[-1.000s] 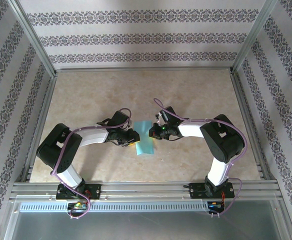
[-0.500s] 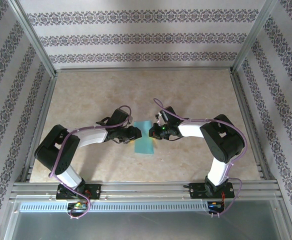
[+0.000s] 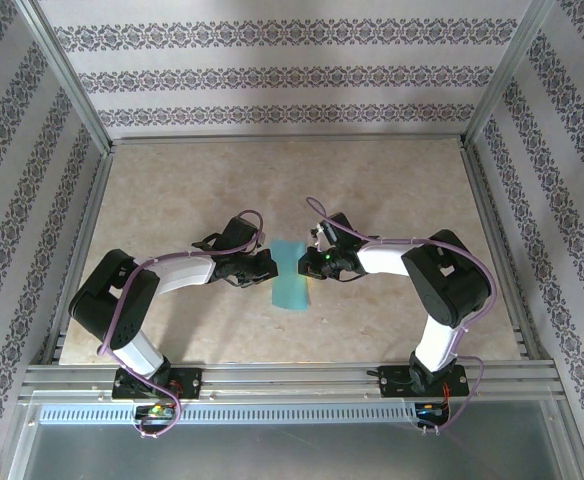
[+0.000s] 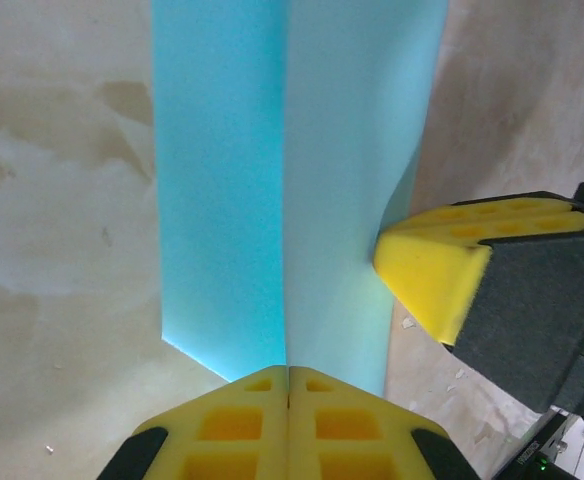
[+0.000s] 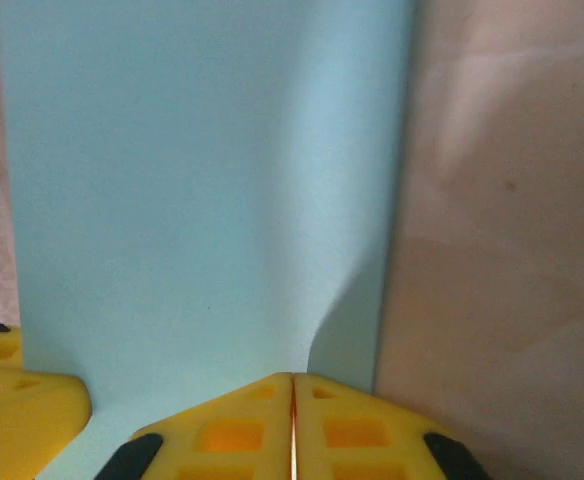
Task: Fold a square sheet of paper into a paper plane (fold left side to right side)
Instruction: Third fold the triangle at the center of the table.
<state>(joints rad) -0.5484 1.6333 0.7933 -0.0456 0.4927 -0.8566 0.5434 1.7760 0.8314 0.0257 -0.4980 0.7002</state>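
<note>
The cyan square sheet of paper point(image 3: 290, 276) lies on the table between both arms, as a narrow upright strip. In the left wrist view the sheet point(image 4: 222, 180) has a lengthwise crease between a brighter and a paler half. That crease runs straight into the seam of my left gripper point(image 4: 289, 370), which is shut on the sheet's near edge. My right gripper point(image 5: 292, 378) has its jaws together at the opposite edge of the sheet point(image 5: 192, 180), which bulges up beside its tips. Its yellow finger point(image 4: 437, 280) touches the sheet's edge. From above, the left gripper point(image 3: 269, 265) faces the right gripper point(image 3: 307, 264).
The beige table point(image 3: 372, 190) is fenced by aluminium rails, with patterned walls behind and at the sides. Both arm bases point(image 3: 157, 380) stand at the near edge. Small paper crumbs point(image 4: 412, 325) lie beside the sheet.
The left gripper's jaws have closed at the sheet's left edge. The sheet has shifted a little and looks narrower than a second ago. The right arm has barely moved.
</note>
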